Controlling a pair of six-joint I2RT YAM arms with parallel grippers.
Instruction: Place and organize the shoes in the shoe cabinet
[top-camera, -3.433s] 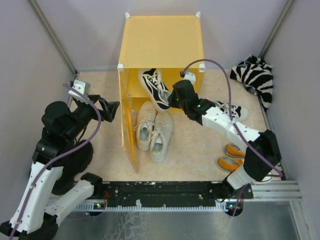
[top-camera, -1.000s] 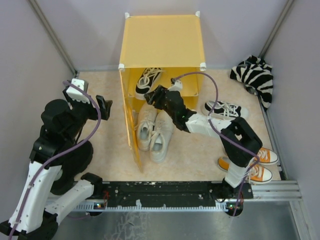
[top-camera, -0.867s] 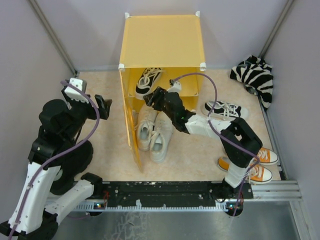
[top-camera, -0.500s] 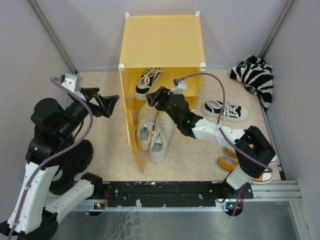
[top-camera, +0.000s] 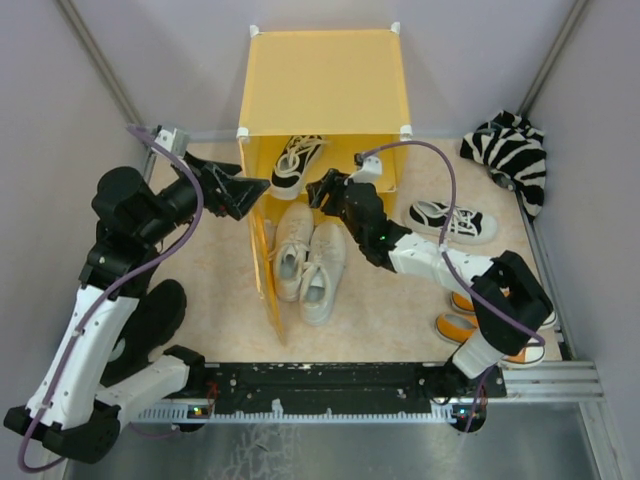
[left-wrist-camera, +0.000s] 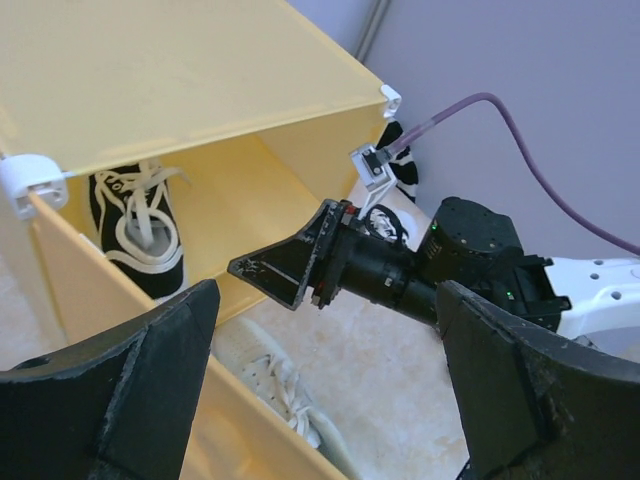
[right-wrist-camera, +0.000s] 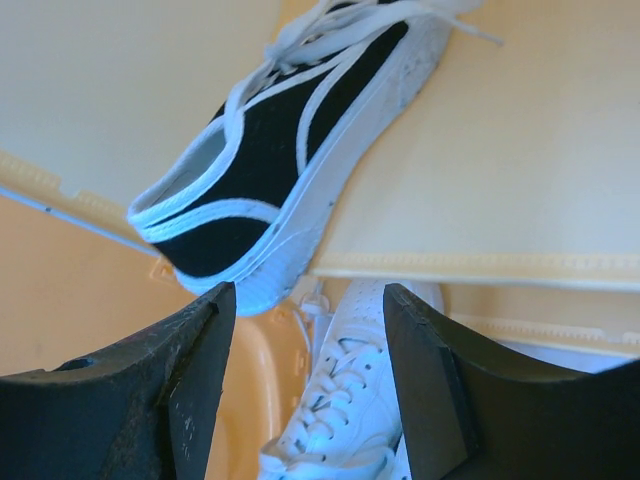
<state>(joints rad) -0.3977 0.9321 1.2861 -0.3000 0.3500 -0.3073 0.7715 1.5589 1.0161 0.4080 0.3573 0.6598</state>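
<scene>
The yellow-orange shoe cabinet stands open at the back, its door swung out to the left. One black shoe lies on the inner shelf and its mate is on the floor to the right. The off-white pair lies toes-in at the bottom compartment. The orange pair is partly hidden behind the right arm. My right gripper hangs open and empty in front of the shelf, just short of the black shoe. My left gripper is open and empty beside the cabinet's front left corner.
A zebra-striped fabric bundle lies at the back right against the wall. Grey walls close in on both sides. The open door stands between the left arm and the off-white shoes.
The right gripper moved the black shoe farther onto the shelf and opened. The left arm swung right, bringing its gripper up to the cabinet's front left corner.
</scene>
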